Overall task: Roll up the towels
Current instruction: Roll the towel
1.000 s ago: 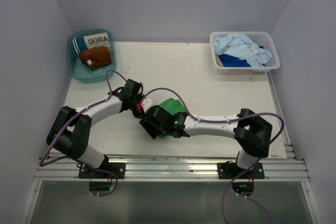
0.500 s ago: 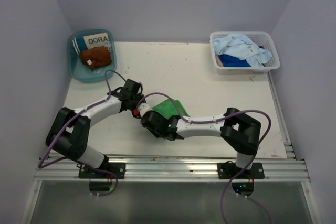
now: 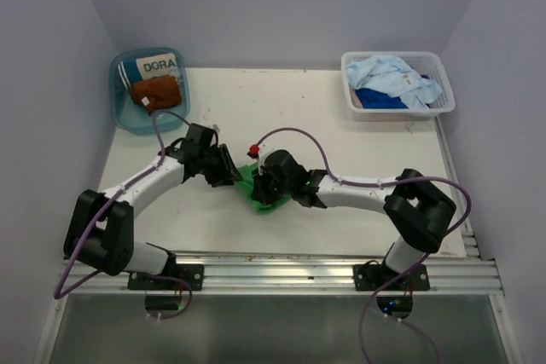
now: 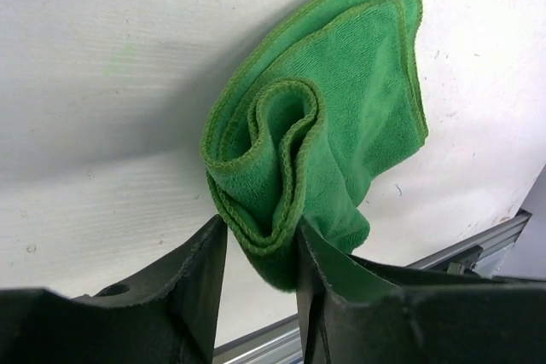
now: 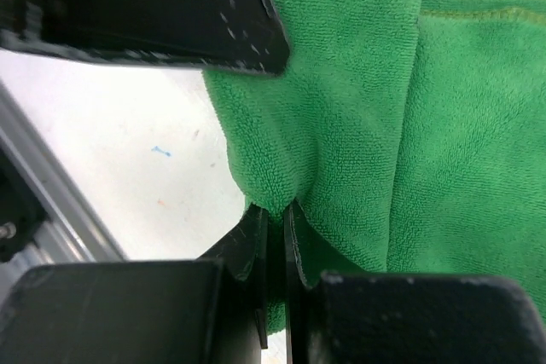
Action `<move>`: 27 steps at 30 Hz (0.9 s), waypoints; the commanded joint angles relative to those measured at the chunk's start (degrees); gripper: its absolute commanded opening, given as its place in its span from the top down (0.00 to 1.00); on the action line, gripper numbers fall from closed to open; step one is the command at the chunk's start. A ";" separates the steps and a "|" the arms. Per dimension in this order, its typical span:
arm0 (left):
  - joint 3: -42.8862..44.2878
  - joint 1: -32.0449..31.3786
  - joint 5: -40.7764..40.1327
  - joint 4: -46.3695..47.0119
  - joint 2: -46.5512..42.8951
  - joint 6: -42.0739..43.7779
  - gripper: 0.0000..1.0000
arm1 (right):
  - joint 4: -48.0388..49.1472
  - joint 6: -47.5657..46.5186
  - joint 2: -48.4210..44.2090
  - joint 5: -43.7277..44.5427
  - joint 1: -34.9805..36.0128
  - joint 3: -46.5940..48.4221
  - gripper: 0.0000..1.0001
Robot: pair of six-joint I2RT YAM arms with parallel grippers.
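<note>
The white tabletop (image 3: 358, 151) is carrying everything. The green towel (image 3: 254, 195) is lying bunched near its middle, partly rolled, between the two arms. The left hand (image 4: 260, 240) is opening around the towel's looped fold, while the right hand (image 5: 275, 215) is pinching a small ridge of the same cloth — its fingers clenched tight.

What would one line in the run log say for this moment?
step: roll green towel | left gripper: rolled end between fingers | right gripper: pinching a fold | towel: partly rolled
</note>
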 commanded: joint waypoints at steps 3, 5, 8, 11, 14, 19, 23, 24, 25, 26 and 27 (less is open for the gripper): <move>1.58 1.09 0.55 -0.32 -2.48 1.71 0.53 | 6.67 7.32 -0.63 -14.66 -3.22 -3.27 1.00; 1.41 1.09 0.99 0.29 -2.40 1.71 0.39 | 7.99 8.81 -0.10 -16.43 -3.67 -3.89 1.00; 1.41 1.09 1.09 0.21 -2.66 1.97 0.30 | 10.28 10.40 0.51 -19.07 -4.28 -4.86 1.00; 1.14 1.09 1.00 0.21 -3.19 2.06 0.32 | 11.68 12.51 1.13 -22.32 -5.77 -5.39 1.00; 0.70 1.09 1.17 0.64 -4.33 1.79 0.38 | 13.00 14.97 2.27 -25.92 -7.79 -5.48 1.00; -0.35 1.09 1.35 2.31 -7.57 1.79 0.49 | 14.76 19.53 4.73 -30.85 -11.84 -6.00 1.00; -2.02 1.09 4.24 4.42 -8.64 2.49 0.54 | 19.32 23.67 6.49 -34.27 -14.39 -8.55 1.00; -2.28 1.09 4.86 5.38 -8.55 2.50 0.56 | 19.68 24.11 6.76 -34.28 -15.00 -8.90 1.00; -2.63 1.00 5.56 5.91 -8.37 2.50 0.57 | 19.95 24.47 7.02 -34.28 -15.27 -9.25 1.00; -3.25 0.91 6.87 6.53 -8.29 2.50 0.57 | 20.30 24.64 7.11 -34.20 -15.44 -9.95 1.00; -3.51 0.74 7.23 7.58 -7.76 2.50 0.57 | 20.30 24.64 7.20 -34.11 -15.62 -10.31 1.00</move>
